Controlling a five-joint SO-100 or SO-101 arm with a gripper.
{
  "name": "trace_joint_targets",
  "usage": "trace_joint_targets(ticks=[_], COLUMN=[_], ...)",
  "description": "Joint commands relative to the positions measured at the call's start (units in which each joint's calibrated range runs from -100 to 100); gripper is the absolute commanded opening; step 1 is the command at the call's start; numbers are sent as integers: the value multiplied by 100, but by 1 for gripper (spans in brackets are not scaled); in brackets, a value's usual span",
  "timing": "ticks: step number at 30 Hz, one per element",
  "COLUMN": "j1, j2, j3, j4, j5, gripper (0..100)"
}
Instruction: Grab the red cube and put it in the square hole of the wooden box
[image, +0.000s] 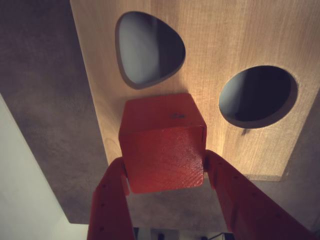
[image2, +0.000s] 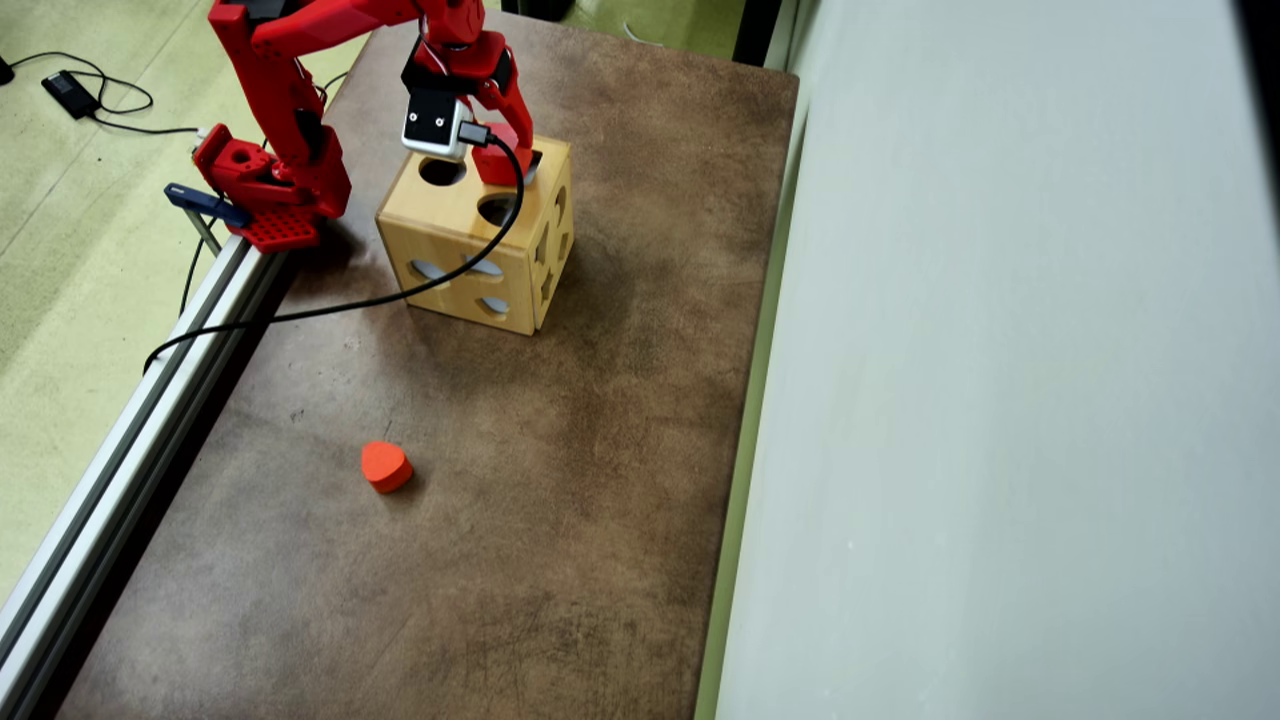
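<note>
**Red cube clamped above the wooden box's top face**

Red-orange and sharp-cornered, the red cube (image: 162, 145) sits pinched between the two fingers of the gripper (image: 165, 170), whose red fingers (image: 111, 200) press against its left and right sides in the wrist view. The cube is held over the top face of the wooden box (image: 225, 40), covering part of that pale surface. Whether it touches the wood or hangs just above cannot be told.

Taking the wooden box as the landmark: in the wrist view two dark openings show on its top face beyond the cube, a curved-edged teardrop-like hole (image: 149, 49) to the upper left and a round hole (image: 257, 96) to the right. The square hole cannot be made out in either view; the cube and the gripper cover that part of the top.

In the overhead view the box (image2: 455, 225) stands on a brown table (image2: 560, 520), near the table's far left part, with the arm's base (image2: 265, 195) just to its left at the table edge. The gripper (image2: 495, 160) reaches over the box's top from above, and a black cable (image2: 400, 293) runs from the wrist camera across the box's front face and down to the left. A rounded heart-like red-orange block (image2: 385, 466) lies on the table well apart from the box, toward the near side.
</note>
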Motion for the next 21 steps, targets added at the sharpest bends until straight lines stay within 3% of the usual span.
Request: trace_joint_targets(ticks=[1,21], j1=[-189,-189], j2=[-39,54], j3=[-145,-315], j4=[-47,-55], j5=[-5,20], gripper=[2,2])
